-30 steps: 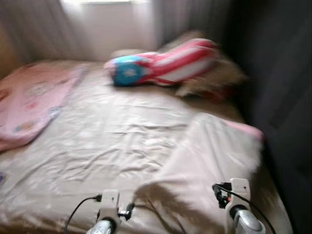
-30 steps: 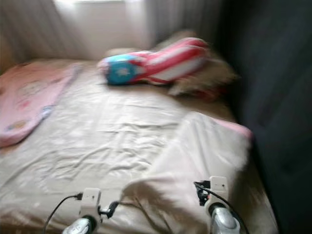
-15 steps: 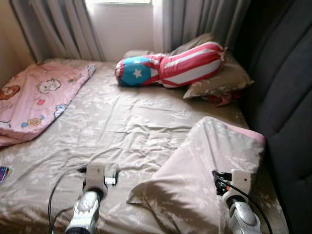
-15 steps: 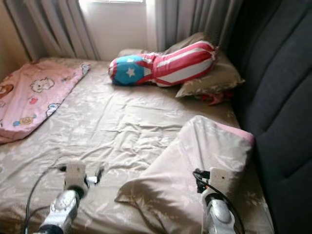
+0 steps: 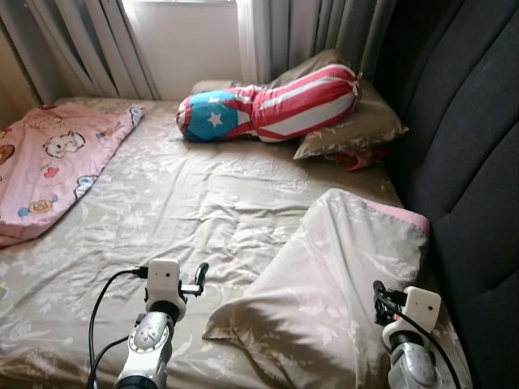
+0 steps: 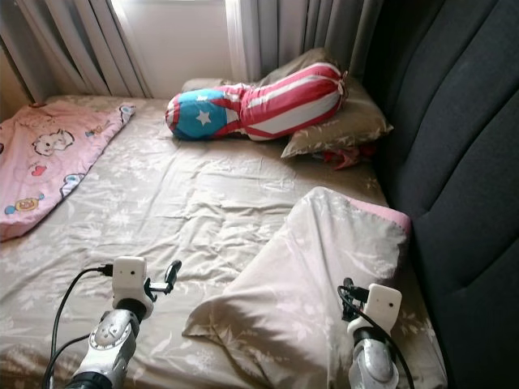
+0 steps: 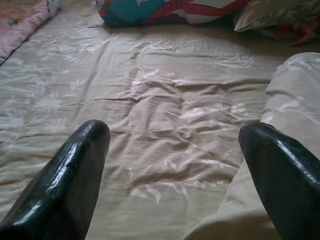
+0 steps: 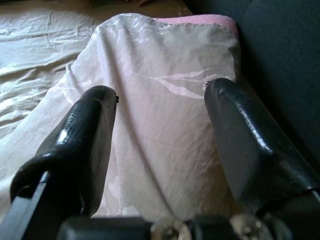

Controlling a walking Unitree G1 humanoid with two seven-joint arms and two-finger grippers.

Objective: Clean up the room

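Note:
A loose pillow (image 5: 349,275) in a beige floral case with a pink edge lies askew on the near right of the bed (image 5: 203,203). My right gripper (image 8: 160,120) hovers just over its near end, open, with nothing between the fingers (image 8: 80,145). My left gripper (image 7: 175,150) is open above the wrinkled beige sheet, just left of the pillow's corner; one finger (image 5: 200,272) pokes out beside the wrist. A bolster (image 5: 272,104) with red and white stripes and a blue star end rests at the far side on another beige pillow (image 5: 357,130).
A pink cartoon blanket (image 5: 49,166) lies flat on the bed's left side. A dark padded headboard (image 5: 462,162) runs along the right. Something small and red (image 5: 357,160) lies beside it. Grey curtains (image 5: 324,32) and a window stand behind the bed.
The head view was blurred a second ago and is sharp now, shifted a little. My left arm has come further into view over the sheet. The right arm sits slightly further right.

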